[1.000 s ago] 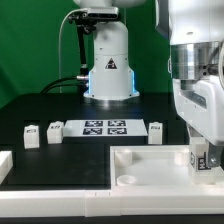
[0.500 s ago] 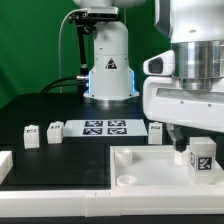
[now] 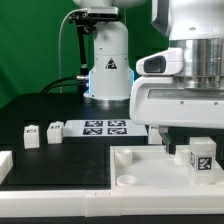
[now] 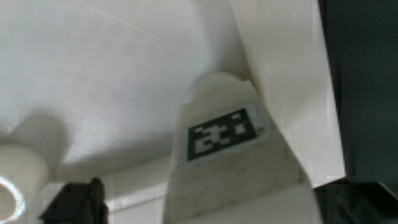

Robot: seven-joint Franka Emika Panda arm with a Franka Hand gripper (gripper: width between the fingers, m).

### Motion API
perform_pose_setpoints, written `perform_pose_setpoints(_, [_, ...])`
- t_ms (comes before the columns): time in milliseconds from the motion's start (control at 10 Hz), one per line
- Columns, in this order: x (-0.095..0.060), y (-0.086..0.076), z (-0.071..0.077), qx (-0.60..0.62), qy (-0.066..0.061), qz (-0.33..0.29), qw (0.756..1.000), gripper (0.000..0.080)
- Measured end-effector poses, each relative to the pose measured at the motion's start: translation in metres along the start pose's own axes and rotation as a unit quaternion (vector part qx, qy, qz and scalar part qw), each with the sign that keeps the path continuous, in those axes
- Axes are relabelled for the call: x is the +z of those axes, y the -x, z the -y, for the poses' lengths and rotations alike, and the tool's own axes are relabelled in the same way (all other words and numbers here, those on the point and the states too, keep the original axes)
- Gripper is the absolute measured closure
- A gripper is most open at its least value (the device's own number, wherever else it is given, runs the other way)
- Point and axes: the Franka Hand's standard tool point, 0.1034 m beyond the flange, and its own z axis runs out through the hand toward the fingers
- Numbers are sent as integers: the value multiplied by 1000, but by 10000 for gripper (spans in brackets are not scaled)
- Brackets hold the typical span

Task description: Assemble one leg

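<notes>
One leg [image 3: 200,160], a small white block with a black-and-white tag, stands upright on the large white panel [image 3: 150,168] near its corner at the exterior view's right. My gripper [image 3: 192,140] hangs just above and around the leg's top. In the wrist view the leg [image 4: 222,133] runs between my two dark fingers [image 4: 80,205], with a gap on each side. The gripper [image 4: 214,208] is open. A round socket [image 4: 15,180] of the panel shows beside it.
Three more legs stand on the black table: two at the exterior view's left [image 3: 30,136] [image 3: 55,130] and one behind the panel [image 3: 156,131]. The marker board [image 3: 104,126] lies between them. A long white bar [image 3: 5,165] lies at the far left. The robot base [image 3: 108,75] stands behind.
The arm has turned over the panel's corner. The leg, gripped by the fingers a second ago, now stands free on the panel in the same spot.
</notes>
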Motion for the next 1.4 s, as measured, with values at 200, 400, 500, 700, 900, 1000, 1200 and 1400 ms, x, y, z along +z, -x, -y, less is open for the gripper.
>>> perform_pose_setpoints(200, [0,-1,1,-34,2,-5,999,151])
perform_pose_setpoints(400, [0,-1,0,-33,2,-5,999,181])
perform_pose_setpoints(500, [0,-1,0,-33,2,-5,999,360])
perform_pose_setpoints(700, [0,-1,0,-33,2,-5,999,510])
perform_pose_setpoints(900, [0,-1,0,-17,2,-5,1000,509])
perform_pose_setpoints(1000, [0,-1,0,-7,2,-6,1000,509])
perform_pose_setpoints(1200, [0,0,2,139,-7,-11,990,509])
perform_pose_setpoints(1400, [1,0,2,246,-8,-15,969,509])
